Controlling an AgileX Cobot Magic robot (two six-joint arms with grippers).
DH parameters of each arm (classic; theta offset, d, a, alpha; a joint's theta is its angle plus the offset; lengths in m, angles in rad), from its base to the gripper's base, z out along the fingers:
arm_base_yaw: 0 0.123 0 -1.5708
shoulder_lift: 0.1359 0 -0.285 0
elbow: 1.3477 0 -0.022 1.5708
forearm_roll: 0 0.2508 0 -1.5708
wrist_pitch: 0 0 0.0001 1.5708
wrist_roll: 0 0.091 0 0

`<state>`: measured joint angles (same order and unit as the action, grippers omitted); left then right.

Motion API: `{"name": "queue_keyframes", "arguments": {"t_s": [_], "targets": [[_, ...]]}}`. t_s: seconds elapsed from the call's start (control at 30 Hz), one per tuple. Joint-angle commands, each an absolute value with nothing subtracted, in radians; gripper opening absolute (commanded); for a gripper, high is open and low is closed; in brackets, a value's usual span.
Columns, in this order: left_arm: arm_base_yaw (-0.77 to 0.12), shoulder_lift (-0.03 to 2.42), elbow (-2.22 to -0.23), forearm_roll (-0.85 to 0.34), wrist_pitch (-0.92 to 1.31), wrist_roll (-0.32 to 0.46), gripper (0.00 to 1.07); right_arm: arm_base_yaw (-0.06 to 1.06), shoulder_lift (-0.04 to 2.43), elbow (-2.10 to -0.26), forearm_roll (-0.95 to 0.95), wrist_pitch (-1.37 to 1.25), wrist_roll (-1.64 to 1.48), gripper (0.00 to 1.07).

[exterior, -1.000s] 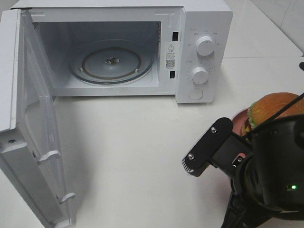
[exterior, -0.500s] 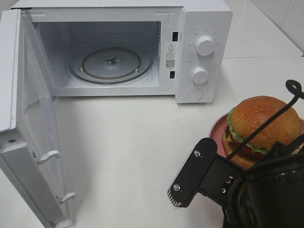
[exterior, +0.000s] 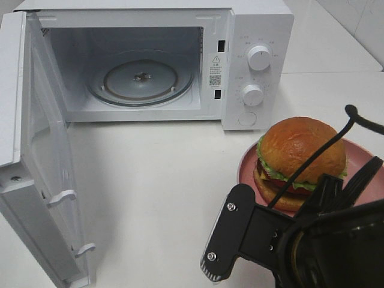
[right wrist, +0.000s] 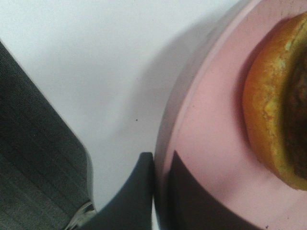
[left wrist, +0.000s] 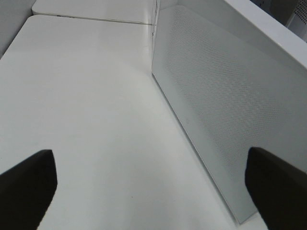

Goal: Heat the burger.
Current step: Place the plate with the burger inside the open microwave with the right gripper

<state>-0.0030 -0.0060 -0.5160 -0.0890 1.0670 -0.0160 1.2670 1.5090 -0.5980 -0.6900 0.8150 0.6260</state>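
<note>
- Microwave [exterior: 258, 24]: white, at back of counter [exterior: 156, 192]; landmark for all entries below.
- Door [exterior: 36, 180]: hinged on microwave's left side, swung fully open toward the front.
- Glass turntable [exterior: 141, 79]: round, flat on cavity floor inside microwave; nothing on it.
- Knobs: 2, white, on microwave's right-hand ctrl panel, upper [exterior: 259, 57] above lower [exterior: 252, 95].
- Burger [exterior: 300, 159]: outside microwave, in front of and just right of the ctrl panel; upright, glossy bun on top, lettuce, tomato, patty and cheese layers visible; sits on pink plate [exterior: 247, 165].
- Pink plate: round, in front of microwave's right end; cannot tell whether it rests on counter or is raised off it.
- Right pincer [right wrist: 160, 160]: closed onto pink plate's near rim, 1 finger on top of the plate, 1 under/outside the rim; not touching burger.
- Left pincer [left wrist: 153, 191]: beside outer face of microwave's open door, above counter; fingers [left wrist: 26, 187] spread wide apart, holding nothing.
</note>
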Motion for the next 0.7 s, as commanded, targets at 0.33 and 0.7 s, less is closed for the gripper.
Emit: {"name": "queue_keyframes", "arguments": {"t_s": [0.33,0.7], "targets": [[-0.002,-0.023,-0.516,-0.099,1.068,-0.017,1.0,1.271,1.5,-0.594,-0.807,0.709,0.404,0.0],[-0.002,-0.023,-0.516,-0.099,1.068,-0.017,1.0,1.271,1.5,-0.618,-0.836,0.661,0.27,0.01]]}}
